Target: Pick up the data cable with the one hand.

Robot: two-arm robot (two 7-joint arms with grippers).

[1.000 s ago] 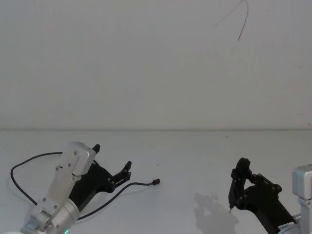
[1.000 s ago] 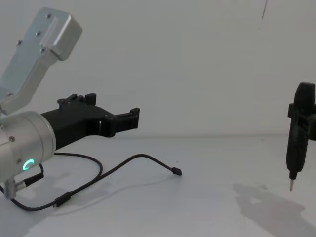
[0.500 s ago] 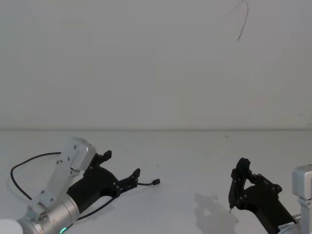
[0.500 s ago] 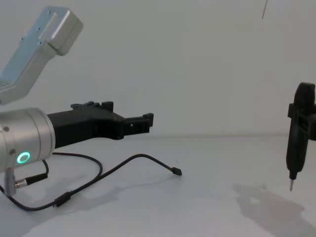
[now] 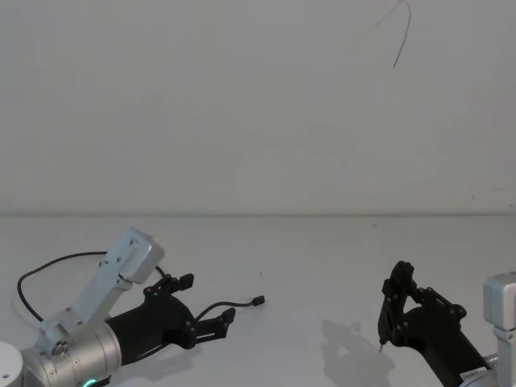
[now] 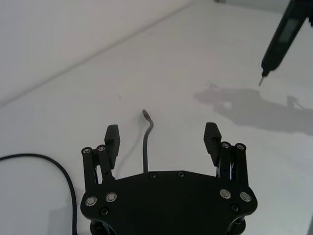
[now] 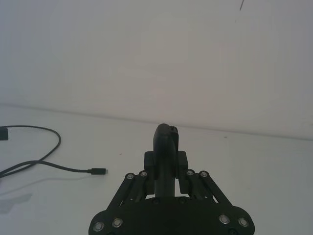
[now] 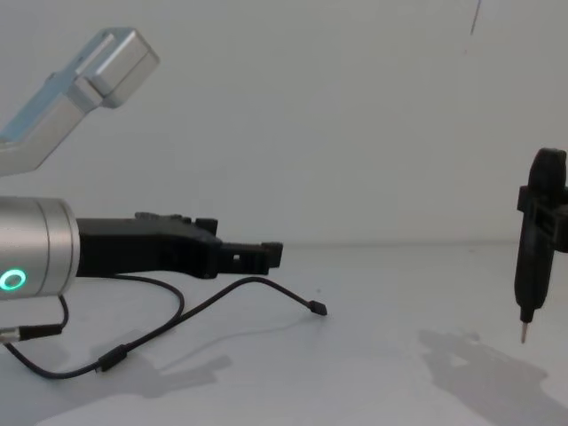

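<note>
The data cable [image 5: 56, 260] is a thin black cord lying on the white table [image 5: 322, 250], looped at the left, with its small plug [image 5: 258, 301] pointing right. My left gripper [image 5: 208, 298], the one hand, hangs low and nearly level just above the cord, open. In the left wrist view the cable [image 6: 145, 144] runs out between the spread fingers [image 6: 112, 134], untouched. The chest view shows the gripper [image 8: 257, 254] just above the cable [image 8: 257, 282]. My right gripper [image 5: 407, 314] stays at the right, shut on a black pen-shaped tool [image 8: 532, 257].
The pen tool's metal tip [image 8: 523, 335] hovers above the table at the far right, casting a shadow. A plain white wall rises behind the table's far edge. Bare tabletop lies between the two arms.
My left gripper has dropped lower, levelled out and moved forward to the right along the cable toward its plug. The cable and the right arm have not moved.
</note>
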